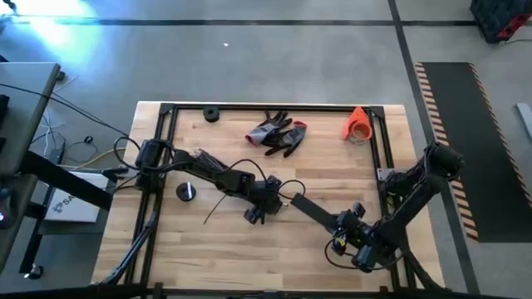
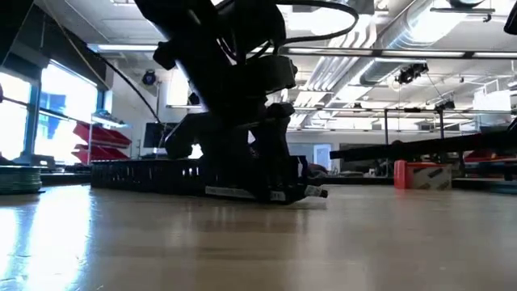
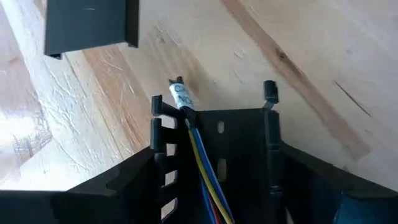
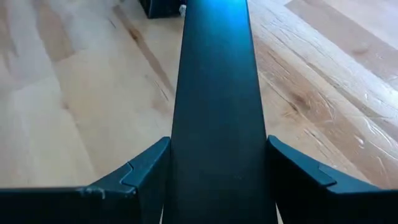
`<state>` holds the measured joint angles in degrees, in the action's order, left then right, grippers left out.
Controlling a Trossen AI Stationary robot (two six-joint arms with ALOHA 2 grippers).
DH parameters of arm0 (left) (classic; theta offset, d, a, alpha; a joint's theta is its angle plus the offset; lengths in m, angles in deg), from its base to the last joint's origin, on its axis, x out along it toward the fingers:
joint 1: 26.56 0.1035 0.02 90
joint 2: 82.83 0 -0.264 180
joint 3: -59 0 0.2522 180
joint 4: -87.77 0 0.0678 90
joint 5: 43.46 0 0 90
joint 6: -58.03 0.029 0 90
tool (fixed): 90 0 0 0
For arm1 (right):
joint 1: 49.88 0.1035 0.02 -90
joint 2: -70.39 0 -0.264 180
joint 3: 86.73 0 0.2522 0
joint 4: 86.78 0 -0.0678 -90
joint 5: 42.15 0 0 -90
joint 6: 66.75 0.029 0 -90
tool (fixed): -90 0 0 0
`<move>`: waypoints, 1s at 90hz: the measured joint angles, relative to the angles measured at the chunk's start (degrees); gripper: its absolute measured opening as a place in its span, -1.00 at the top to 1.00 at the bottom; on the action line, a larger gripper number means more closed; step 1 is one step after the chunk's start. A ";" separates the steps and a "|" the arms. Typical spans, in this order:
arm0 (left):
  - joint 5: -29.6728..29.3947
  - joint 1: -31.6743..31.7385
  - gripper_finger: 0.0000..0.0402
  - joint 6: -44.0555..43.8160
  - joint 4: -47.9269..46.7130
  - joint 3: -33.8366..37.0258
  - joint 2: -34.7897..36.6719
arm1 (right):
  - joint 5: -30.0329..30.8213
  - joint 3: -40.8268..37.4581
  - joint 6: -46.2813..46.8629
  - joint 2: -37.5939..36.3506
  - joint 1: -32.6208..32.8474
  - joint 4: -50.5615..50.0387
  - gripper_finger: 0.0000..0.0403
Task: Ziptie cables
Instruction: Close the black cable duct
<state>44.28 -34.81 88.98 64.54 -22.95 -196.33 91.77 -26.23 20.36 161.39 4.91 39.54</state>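
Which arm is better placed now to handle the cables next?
Left, probably. The left tool is right at the cables, seen close in its wrist view. The right tool is shut on the flat black strip.

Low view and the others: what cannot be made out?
Low view: dark arm hides the table behind it.
High view: thin dark strand by left gripper, too small to identify.
Left wrist view: blue and yellow wires in black slotted channel, cut by the edge.
Right wrist view: long flat black strip hides wood beneath.
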 joint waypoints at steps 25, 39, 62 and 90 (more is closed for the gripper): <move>3.92 0.19 -0.49 -3.31 0.58 -0.07 0.32 | 0.41 0.00 -0.11 -0.04 0.00 0.06 -0.04; 6.61 0.89 -0.49 -4.39 2.06 0.02 -1.27 | 0.44 0.00 -0.11 -0.04 0.02 0.29 -0.04; 10.25 1.92 -0.44 -7.54 5.97 -0.02 -1.63 | 0.60 0.00 -0.11 -0.04 1.45 0.71 -0.04; 14.01 4.16 -0.40 -12.90 19.10 6.00 -1.64 | 0.78 0.00 -0.11 -0.02 1.64 0.76 -0.04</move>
<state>58.29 -30.64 76.08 83.64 -16.94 -197.97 92.54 -26.23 20.25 161.37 6.55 40.30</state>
